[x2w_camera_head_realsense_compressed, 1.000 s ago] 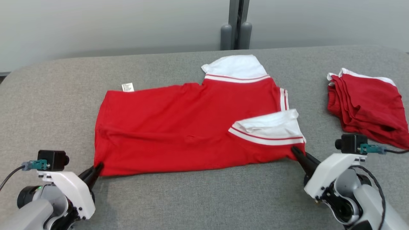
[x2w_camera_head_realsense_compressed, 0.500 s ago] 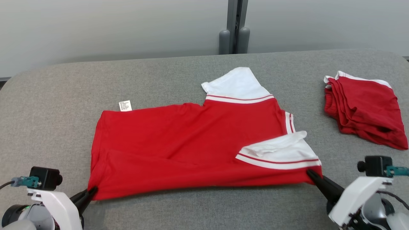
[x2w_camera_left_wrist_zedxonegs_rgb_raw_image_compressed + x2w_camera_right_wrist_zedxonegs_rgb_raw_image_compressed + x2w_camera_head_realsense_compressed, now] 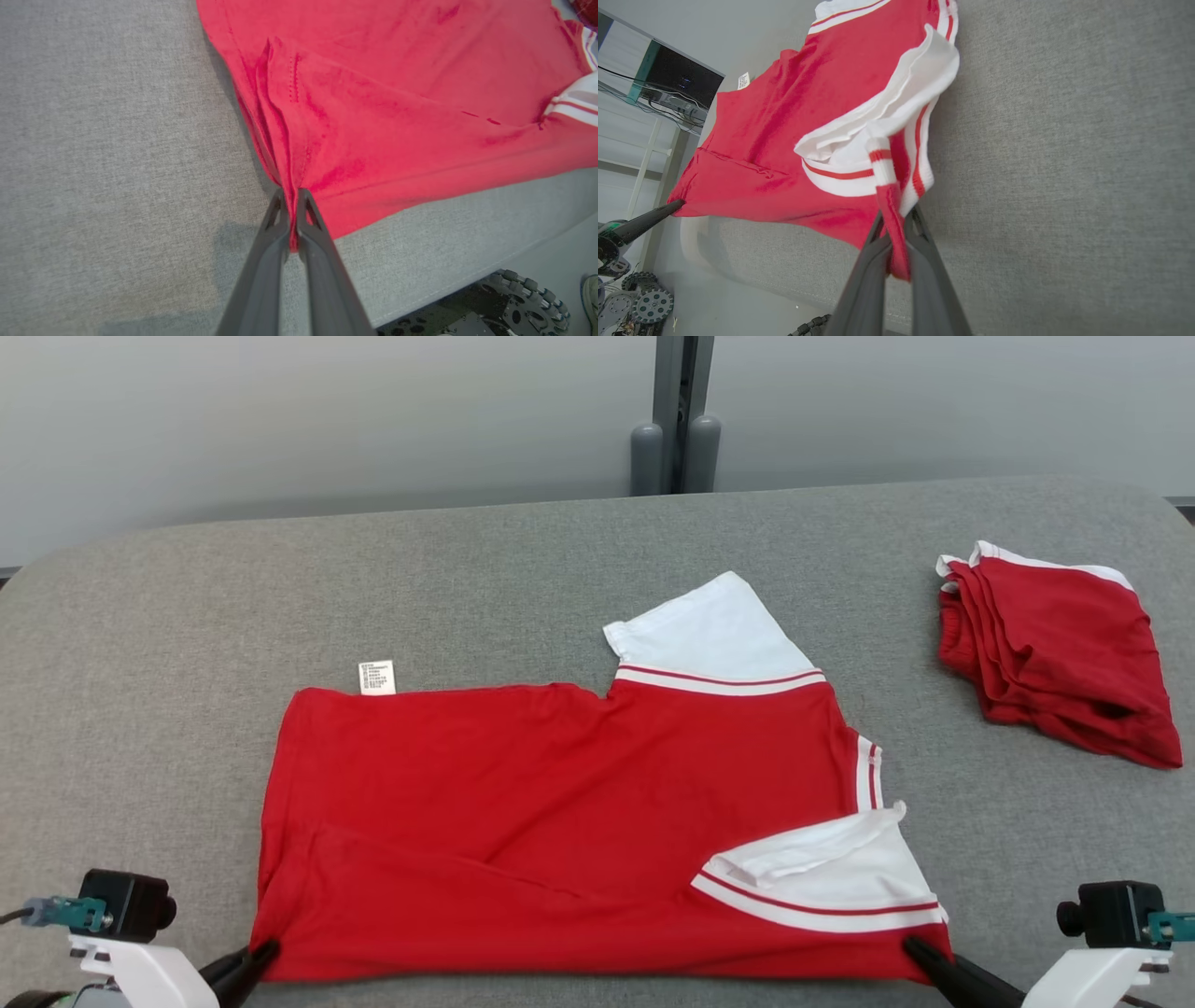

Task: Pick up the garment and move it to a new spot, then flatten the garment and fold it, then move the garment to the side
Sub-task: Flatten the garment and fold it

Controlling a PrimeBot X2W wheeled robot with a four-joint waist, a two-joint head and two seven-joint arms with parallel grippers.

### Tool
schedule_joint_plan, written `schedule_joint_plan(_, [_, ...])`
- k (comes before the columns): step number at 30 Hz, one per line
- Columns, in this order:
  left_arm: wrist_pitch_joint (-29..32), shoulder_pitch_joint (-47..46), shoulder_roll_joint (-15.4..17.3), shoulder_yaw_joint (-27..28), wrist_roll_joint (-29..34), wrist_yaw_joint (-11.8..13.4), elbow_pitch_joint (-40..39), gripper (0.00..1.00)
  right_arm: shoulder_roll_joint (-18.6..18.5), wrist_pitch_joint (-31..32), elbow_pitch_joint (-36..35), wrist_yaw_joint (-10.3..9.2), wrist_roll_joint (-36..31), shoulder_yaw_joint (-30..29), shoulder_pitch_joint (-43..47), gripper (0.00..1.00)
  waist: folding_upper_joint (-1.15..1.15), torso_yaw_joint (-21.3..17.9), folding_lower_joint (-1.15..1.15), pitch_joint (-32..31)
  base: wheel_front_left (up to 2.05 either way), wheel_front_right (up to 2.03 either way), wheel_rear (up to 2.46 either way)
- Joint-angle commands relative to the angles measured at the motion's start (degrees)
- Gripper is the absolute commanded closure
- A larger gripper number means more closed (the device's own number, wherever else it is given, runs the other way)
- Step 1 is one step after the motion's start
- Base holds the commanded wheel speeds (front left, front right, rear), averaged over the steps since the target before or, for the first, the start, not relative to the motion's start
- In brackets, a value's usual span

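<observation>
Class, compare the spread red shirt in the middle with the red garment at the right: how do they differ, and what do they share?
The spread shirt lies open and wide; the folded garment is a compact stack of layers. The spread shirt is pinched at its near corners by the left claw and right claw; the folded garment lies untouched. Both are red with white trim.

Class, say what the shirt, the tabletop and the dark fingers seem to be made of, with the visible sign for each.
Shirt: soft knit cloth, likely cotton or a blend, matte; it drapes, creases and shows stitched hems.
Tabletop: grey woven fabric covering, matte; a fine weave texture shows.
Fingers: probably moulded plastic, dark, slightly satin; smooth faces with triangular cut-outs.
</observation>
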Motion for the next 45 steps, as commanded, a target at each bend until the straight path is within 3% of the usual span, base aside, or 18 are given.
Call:
schedule_joint_plan(1, [0.32, 0.76, 0.3, -0.02, -0.15, 0.43, -0.13, 1.0, 0.51, 1.12, -0.79, 0.01, -0.64, -0.78, 0.68, 1.0, 0.0, -0.18, 0.0, -0.02, 0.0, 0.0, 0.0])
schedule_joint_plan(4, [1.31, 1.35, 0.68, -0.32, -0.84, 0.82, -0.99, 1.0, 2.34, 4.17, -2.44, 0.01, -2.74, -2.28, 1.78, 1.0, 0.0, -0.51, 0.0, -0.15, 0.0, 0.0, 0.0])
schedule_joint_plan(5, [1.62, 1.51, 0.74, -0.41, -0.9, 1.03, -1.14, 0.75, 2.88, 4.98, -2.84, 0.01, -3.34, -2.77, 1.98, 1.0, 0.0, -0.58, 0.0, -0.21, 0.0, 0.0, 0.0])
schedule_joint_plan(6, [2.04, 1.66, 0.83, -0.59, -1.06, 1.21, -1.25, 0.41, 3.42, 5.68, -3.15, 0.01, -3.98, -3.24, 2.13, 0.54, 0.0, -0.65, 0.0, -0.29, 0.0, 0.0, 0.0])
schedule_joint_plan(7, [2.3, 1.73, 0.88, -0.69, -1.19, 1.46, -1.43, 0.0, 3.73, 6.34, -3.34, 0.01, -4.94, -3.79, 2.29, 0.54, 0.0, -0.69, 0.0, -0.36, 0.0, 0.0, 0.0])
schedule_joint_plan(8, [2.49, 1.67, 0.92, -0.71, -1.3, 1.57, -1.6, 0.0, 4.28, 6.88, -3.59, 0.02, -5.5, -4.24, 2.44, 0.0, 0.0, -0.72, 0.0, -0.43, 0.0, 0.0, 0.0])
schedule_joint_plan(15, [0.51, 0.88, 1.79, 0.26, 0.16, 3.37, -2.89, 0.0, 5.81, 7.81, -7.14, 0.01, -7.85, -7.43, 2.14, 0.0, 0.0, -0.63, 0.0, -0.87, 0.0, 0.0, 0.0])
schedule_joint_plan(22, [-8.04, -1.52, 0.84, 4.57, 2.59, 6.41, -2.1, 0.0, 5.21, 0.69, -8.69, 0.01, -12.76, -8.71, -4.13, 0.0, 0.0, -0.58, 0.0, -0.28, 0.0, 0.0, 0.0])
schedule_joint_plan(29, [-11.77, -7.18, -3.68, 7.59, 5.25, 7.41, 4.19, 0.0, 6.35, -6.09, 1.31, 0.02, -18.81, -5.05, -20.97, 0.0, 0.0, -0.17, 0.0, 5.04, 0.0, 0.0, 0.0])
schedule_joint_plan(36, [-11.41, -14.17, -7.29, 7.4, 9.29, 4.82, 9.77, 0.0, 7.49, -9.85, 14.76, 0.01, -24.49, -1.19, -38.37, 0.0, 0.0, 1.16, 0.0, 11.56, 0.0, 0.0, 0.0])
schedule_joint_plan(45, [-7.45, -21.45, -10.94, 5.24, 13.26, 1.5, 12.96, 0.0, 5.83, -8.78, 31.18, 0.01, -27.38, 1.96, -54.5, 0.0, 0.0, 4.71, 0.0, 16.37, 0.0, 0.0, 0.0])
